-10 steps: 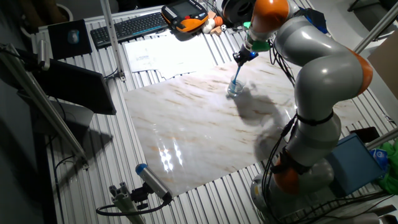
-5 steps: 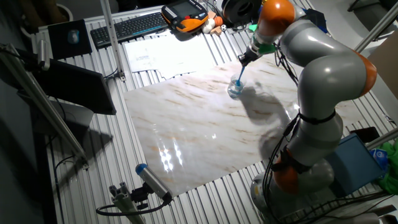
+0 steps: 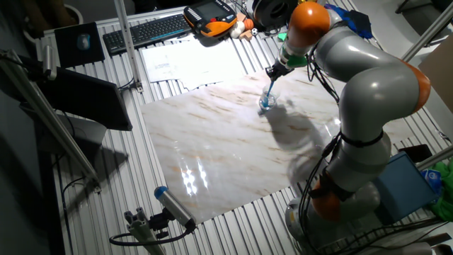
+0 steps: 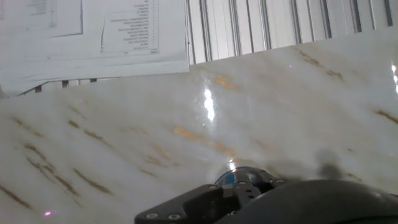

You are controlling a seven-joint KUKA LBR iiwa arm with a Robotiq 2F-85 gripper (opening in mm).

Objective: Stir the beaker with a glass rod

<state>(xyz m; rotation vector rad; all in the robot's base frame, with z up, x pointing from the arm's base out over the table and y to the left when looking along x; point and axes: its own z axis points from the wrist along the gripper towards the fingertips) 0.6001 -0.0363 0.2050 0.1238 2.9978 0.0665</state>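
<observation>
Clear glass, with a blue tint at its bottom, is the beaker [image 3: 267,103]; it stands on the marble-patterned board [image 3: 226,152], directly under the jaws. The glass rod [image 3: 270,90], thin and light blue, goes from the jaws down into the beaker, slightly tilted. The gripper [image 3: 273,71] is pinching the upper end of the rod, with the jaws pressed on it.

The fixed view shows the whole grey and orange arm [image 3: 368,85] bending over the board. The hand view does not show this; there, only a small blue and shiny spot [image 4: 227,178] appears just beyond the dark gripper body [image 4: 249,202], and I cannot tell if it is the rod or the beaker.

Beyond the jaws, past the board's edge, printed papers [image 4: 93,31] lie on the slatted table [image 3: 106,205]. Their text is too small to read. A keyboard [image 3: 152,30] and an orange and black pendant [image 3: 211,18] lie further away, and a grey cylinder with a blue tip [image 3: 173,205] lies well apart.
</observation>
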